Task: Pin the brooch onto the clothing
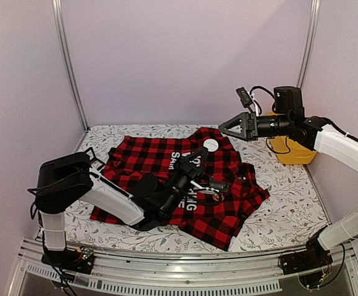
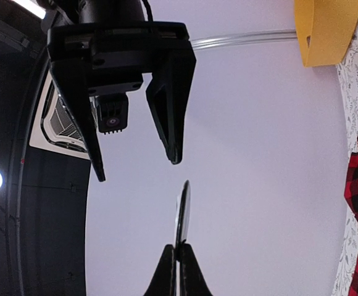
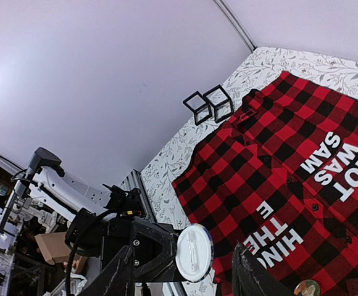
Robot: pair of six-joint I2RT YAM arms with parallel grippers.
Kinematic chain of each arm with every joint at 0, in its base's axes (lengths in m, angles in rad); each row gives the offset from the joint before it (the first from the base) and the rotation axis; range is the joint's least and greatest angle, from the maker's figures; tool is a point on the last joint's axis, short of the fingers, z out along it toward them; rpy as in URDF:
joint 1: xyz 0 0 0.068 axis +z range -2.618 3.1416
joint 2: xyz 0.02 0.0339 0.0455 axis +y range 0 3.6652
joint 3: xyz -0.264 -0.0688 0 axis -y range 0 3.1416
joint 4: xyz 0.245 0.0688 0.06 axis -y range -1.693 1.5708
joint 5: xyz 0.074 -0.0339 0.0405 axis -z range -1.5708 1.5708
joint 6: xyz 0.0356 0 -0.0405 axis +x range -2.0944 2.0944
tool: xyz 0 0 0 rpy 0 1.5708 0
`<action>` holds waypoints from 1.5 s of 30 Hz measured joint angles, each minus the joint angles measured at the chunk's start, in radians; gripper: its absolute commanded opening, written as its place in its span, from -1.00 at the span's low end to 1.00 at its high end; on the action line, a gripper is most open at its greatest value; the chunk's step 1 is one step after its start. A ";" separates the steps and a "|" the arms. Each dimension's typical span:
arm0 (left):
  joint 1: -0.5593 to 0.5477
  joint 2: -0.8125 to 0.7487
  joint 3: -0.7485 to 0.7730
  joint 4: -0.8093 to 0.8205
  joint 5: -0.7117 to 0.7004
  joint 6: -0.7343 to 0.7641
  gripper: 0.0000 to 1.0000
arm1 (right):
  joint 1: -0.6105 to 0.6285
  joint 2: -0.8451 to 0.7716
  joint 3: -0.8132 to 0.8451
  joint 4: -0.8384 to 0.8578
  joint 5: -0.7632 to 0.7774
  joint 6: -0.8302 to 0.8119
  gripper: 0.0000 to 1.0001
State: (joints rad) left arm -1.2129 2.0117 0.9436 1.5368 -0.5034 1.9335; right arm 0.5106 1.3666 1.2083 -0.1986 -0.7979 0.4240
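Observation:
The brooch (image 1: 211, 145) is a white round disc held up above the clothing (image 1: 154, 161), a red-and-black checked shirt with white letters spread on the table. My left gripper (image 1: 202, 153) is shut on the disc's edge. The left wrist view shows the brooch (image 2: 183, 213) edge-on between the shut fingertips. The right wrist view shows the brooch (image 3: 194, 251) back side up, with its pin bar visible. My right gripper (image 3: 182, 246) is open. Its fingertips are still short of the disc. The shirt (image 3: 278, 166) lies below.
A yellow container (image 1: 293, 151) stands at the right, behind my right arm. Two black wire cube frames (image 3: 207, 105) sit beside the shirt's left edge. A small dark item (image 1: 219, 183) lies on the shirt. A metal rail (image 1: 166, 271) runs along the near edge.

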 measured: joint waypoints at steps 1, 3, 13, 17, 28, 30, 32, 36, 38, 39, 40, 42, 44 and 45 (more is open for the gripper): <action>0.000 0.000 0.000 0.000 0.000 0.002 -1.00 | 0.000 0.005 -0.003 0.000 -0.006 0.003 -0.07; 0.000 0.000 0.000 0.000 0.002 0.003 -1.00 | 0.000 0.022 -0.006 0.000 -0.018 0.011 -0.12; 0.000 0.003 0.000 0.000 0.003 0.003 -1.00 | 0.005 0.067 -0.062 0.102 -0.092 0.090 -0.42; 0.000 0.003 0.000 0.000 0.004 0.003 -1.00 | 0.013 0.076 -0.089 0.157 -0.120 0.131 -0.58; 0.001 0.006 0.008 0.006 0.006 0.004 -1.00 | 0.017 0.092 -0.097 0.240 -0.144 0.191 -1.00; 0.001 0.007 0.008 0.006 0.005 0.004 -1.00 | 0.017 0.093 -0.097 0.244 -0.146 0.191 -1.00; 0.001 0.007 0.008 0.006 0.005 0.003 -1.00 | 0.017 0.094 -0.097 0.245 -0.148 0.191 -1.00; 0.002 0.009 0.010 0.006 0.002 0.003 -1.00 | 0.017 0.095 -0.097 0.245 -0.148 0.189 -1.00; 0.003 0.010 0.011 0.006 0.000 0.002 -0.93 | 0.017 0.095 -0.097 0.245 -0.147 0.187 -1.00; 0.004 0.012 0.013 0.006 -0.003 0.003 -0.80 | 0.017 0.095 -0.097 0.245 -0.146 0.185 -1.00; 0.005 0.015 0.017 0.006 -0.006 0.003 -0.59 | 0.016 0.095 -0.097 0.245 -0.144 0.183 -1.00; 0.007 0.026 0.030 0.005 -0.013 0.005 -0.32 | 0.017 0.095 -0.097 0.245 -0.141 0.176 -1.00; 0.007 0.035 0.040 0.006 -0.021 0.005 -0.07 | 0.019 0.095 -0.097 0.245 -0.137 0.170 -1.00; 0.008 0.039 0.042 0.006 -0.026 0.007 0.08 | 0.019 0.095 -0.097 0.245 -0.134 0.166 -1.00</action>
State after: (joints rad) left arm -1.2049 2.0502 0.9852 1.5425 -0.5293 1.9404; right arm 0.5301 1.4616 1.1110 0.0460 -0.9318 0.5900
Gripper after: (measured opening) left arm 0.379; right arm 0.009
